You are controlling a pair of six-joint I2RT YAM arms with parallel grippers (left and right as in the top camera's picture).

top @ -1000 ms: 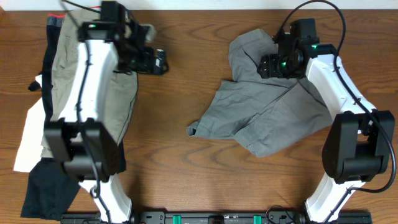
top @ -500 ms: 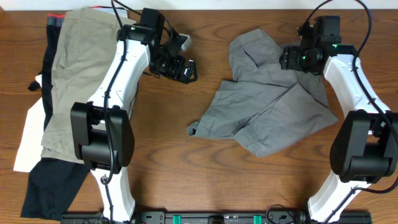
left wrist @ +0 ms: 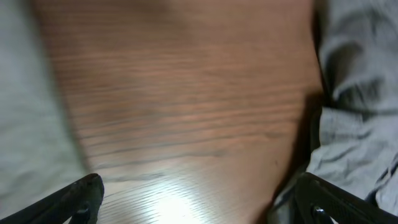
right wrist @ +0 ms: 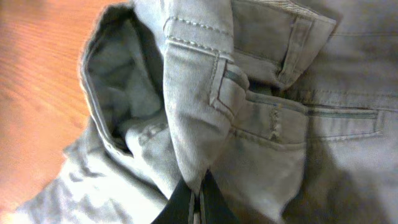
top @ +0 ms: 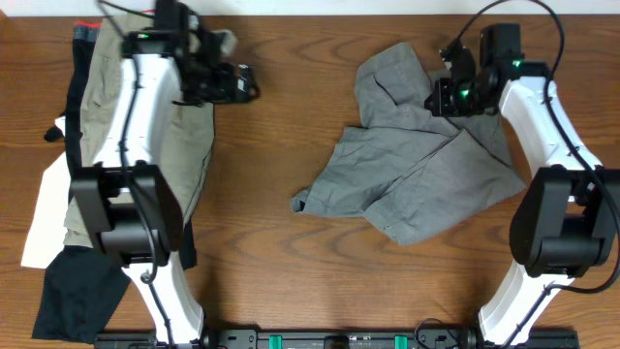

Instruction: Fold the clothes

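Observation:
The clothes, wrinkled grey shorts (top: 412, 170), lie crumpled on the right half of the wooden table. My right gripper (top: 439, 97) sits over their upper part. In the right wrist view it (right wrist: 199, 200) is shut, pinching a raised fold of the shorts (right wrist: 193, 118) near the waistband, with belt loops and a stitched pocket (right wrist: 311, 115) beside it. My left gripper (top: 235, 82) hovers over bare wood at the upper left, well apart from the shorts. Its jaws (left wrist: 202, 205) are spread wide with nothing between them.
A pile of other garments lies along the left edge: khaki-tan shorts (top: 145, 145), a white piece (top: 48, 228) and a black piece (top: 73, 291). Wrinkled greyish fabric (left wrist: 357, 118) shows at the right of the left wrist view. The table's back edge (top: 310, 12) is close behind both grippers.
My right gripper has closed onto a fold of the grey shorts. The left arm swung right toward the middle, then back left to the pile's edge, still open.

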